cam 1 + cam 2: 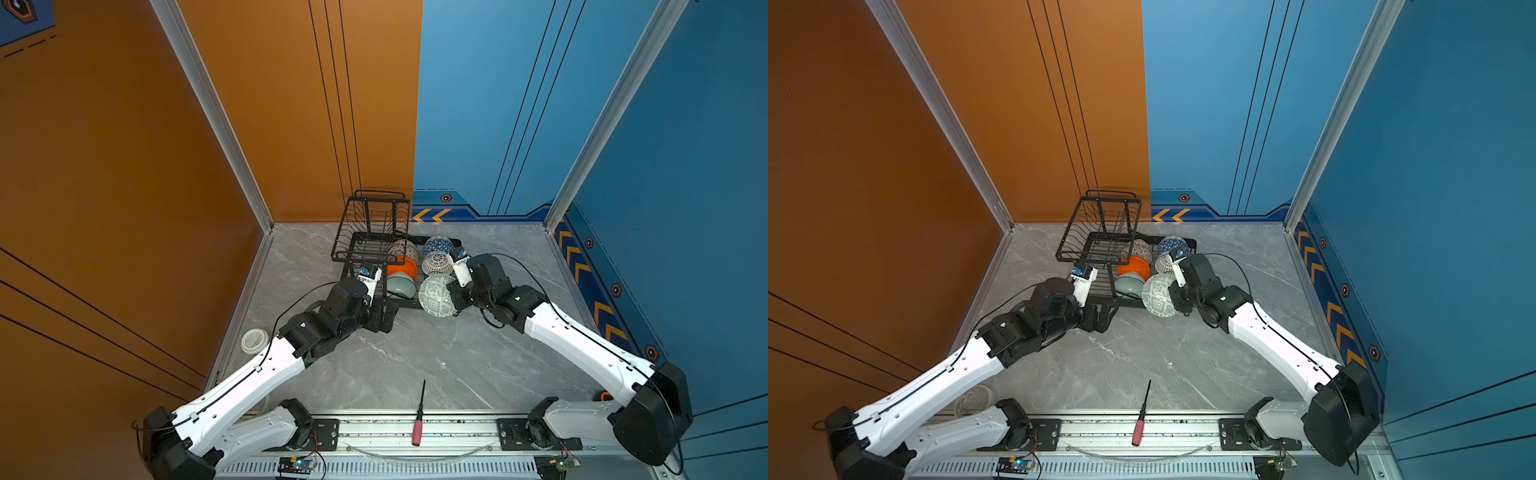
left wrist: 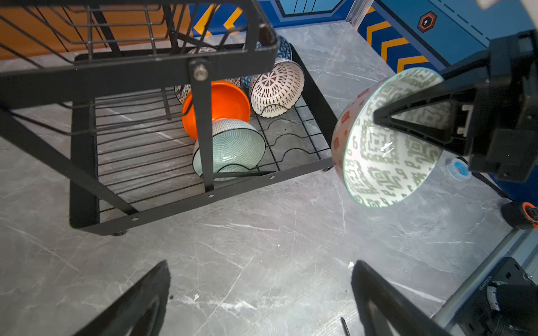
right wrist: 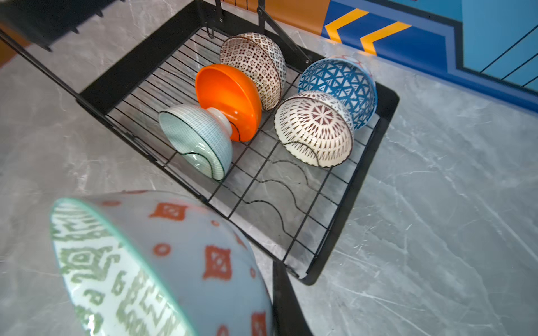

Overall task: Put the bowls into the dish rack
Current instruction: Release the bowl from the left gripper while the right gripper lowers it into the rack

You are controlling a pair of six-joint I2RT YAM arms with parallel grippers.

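Right gripper (image 1: 456, 298) is clamped on the rim of the grey-green geometric bowl (image 2: 378, 171): one finger lies inside the bowl and the other shows on its red-motif outer wall in the right wrist view. The bowl is tipped on its side just off the front right corner of the dish rack (image 3: 384, 116), outside the tray; I cannot tell whether it touches the table. Left gripper (image 2: 259, 291) has its jaws spread wide with nothing between them. It hangs just in front of the rack's front rail, apart from every bowl. Five bowls stand on edge in the rack's lower tray. In the left row the mint bowl (image 3: 198, 142) is nearest the front rail, with the orange bowl (image 3: 230, 99) against its foot and the cream dotted bowl (image 3: 253, 61) at the back. In the right row the white lattice bowl (image 3: 314, 128) stands in front of the blue triangle bowl (image 3: 340, 84). The front slots of that right row hold nothing. The rack's raised upper basket (image 1: 374, 220) sits over its back left part. The surface is a grey marble-look tabletop (image 1: 415, 353). Behind the rack the wall is orange on the left and blue on the right, with yellow chevrons and hexagon badges along the base. A red-handled screwdriver (image 1: 417, 419) lies well in front of the rack on the arms' mounting rail. The small blue labels on the wrist units are too small to read.
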